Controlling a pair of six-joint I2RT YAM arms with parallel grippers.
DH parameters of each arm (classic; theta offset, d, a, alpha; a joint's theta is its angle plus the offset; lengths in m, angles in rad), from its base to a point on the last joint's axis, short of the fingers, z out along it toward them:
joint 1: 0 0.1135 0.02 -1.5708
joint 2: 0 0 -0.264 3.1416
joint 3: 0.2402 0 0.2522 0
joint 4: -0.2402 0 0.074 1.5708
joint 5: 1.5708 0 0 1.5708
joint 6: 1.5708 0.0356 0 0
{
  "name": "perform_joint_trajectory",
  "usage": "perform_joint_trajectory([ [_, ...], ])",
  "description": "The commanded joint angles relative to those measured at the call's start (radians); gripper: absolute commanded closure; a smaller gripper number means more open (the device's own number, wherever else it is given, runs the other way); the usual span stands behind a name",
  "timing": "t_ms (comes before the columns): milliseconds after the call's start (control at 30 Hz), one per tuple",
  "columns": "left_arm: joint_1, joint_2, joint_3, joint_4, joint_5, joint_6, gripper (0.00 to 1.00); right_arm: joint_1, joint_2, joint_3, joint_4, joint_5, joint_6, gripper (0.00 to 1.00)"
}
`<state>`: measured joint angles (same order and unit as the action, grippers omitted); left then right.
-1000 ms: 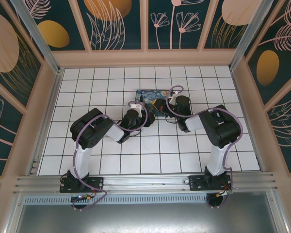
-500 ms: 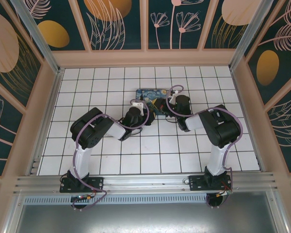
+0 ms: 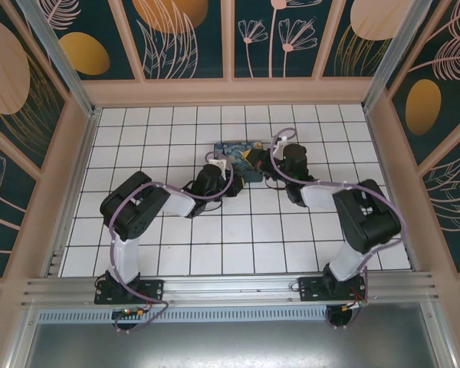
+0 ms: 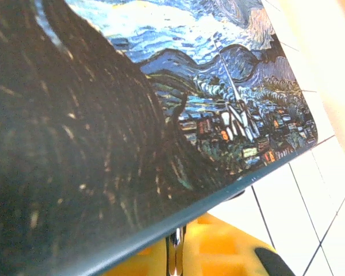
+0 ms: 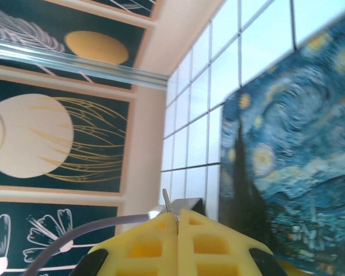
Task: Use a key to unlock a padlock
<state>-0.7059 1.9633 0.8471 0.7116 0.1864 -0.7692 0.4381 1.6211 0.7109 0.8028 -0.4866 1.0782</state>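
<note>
Right tool (image 5: 177,217) is pinching the key (image 5: 167,202), a thin sliver poking past pressed pads, beside the starry box (image 3: 238,152) lying toward the desk's (image 3: 176,253) far edge. Left tool (image 4: 178,253) is sitting close against the box; cannot tell its grip.

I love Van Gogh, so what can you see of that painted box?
The box is a flat rectangle with rounded corners, printed with Starry Night: blue swirls, yellow stars, dark cypress, village steeple. Its edge looks dark teal. It lies on white tiles, flanked by left claw and right claw; contact unclear.
</note>
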Motion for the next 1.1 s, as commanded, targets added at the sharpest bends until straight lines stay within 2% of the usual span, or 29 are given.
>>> perform_joint_trajectory([
  [0, 0.004, -0.057, -0.028, -0.049, 0.041, -0.012, 1.0, 0.009, -0.123, -0.066, -0.031, 0.021, -0.034, 1.0],
  [200, 0.003, -0.1, -0.075, -0.055, 0.113, -0.035, 1.0, 0.067, -0.389, -0.24, -0.141, 0.104, -0.072, 1.0],
  [400, 0.003, -0.139, -0.088, -0.064, 0.208, -0.067, 1.0, 0.171, -0.611, -0.488, -0.151, 0.234, 0.007, 1.0],
  [633, 0.004, -0.179, -0.104, -0.038, 0.299, -0.116, 1.0, 0.265, -0.635, -0.686, -0.018, 0.302, 0.07, 1.0],
  [733, 0.005, -0.181, -0.104, -0.022, 0.339, -0.137, 1.0, 0.272, -0.635, -0.707, -0.013, 0.317, 0.071, 1.0],
  [867, 0.004, -0.188, -0.115, 0.019, 0.363, -0.181, 1.0, 0.248, -0.629, -0.844, 0.179, 0.357, 0.18, 1.0],
  [933, 0.004, -0.188, -0.116, 0.032, 0.371, -0.193, 1.0, 0.253, -0.646, -0.891, 0.218, 0.38, 0.205, 1.0],
  [1000, 0.004, -0.188, -0.121, 0.034, 0.368, -0.199, 1.0, 0.262, -0.706, -0.891, 0.15, 0.39, 0.183, 1.0],
  [1067, 0.003, -0.185, -0.121, 0.018, 0.355, -0.186, 1.0, 0.299, -0.837, -0.854, -0.049, 0.439, 0.156, 1.0],
])
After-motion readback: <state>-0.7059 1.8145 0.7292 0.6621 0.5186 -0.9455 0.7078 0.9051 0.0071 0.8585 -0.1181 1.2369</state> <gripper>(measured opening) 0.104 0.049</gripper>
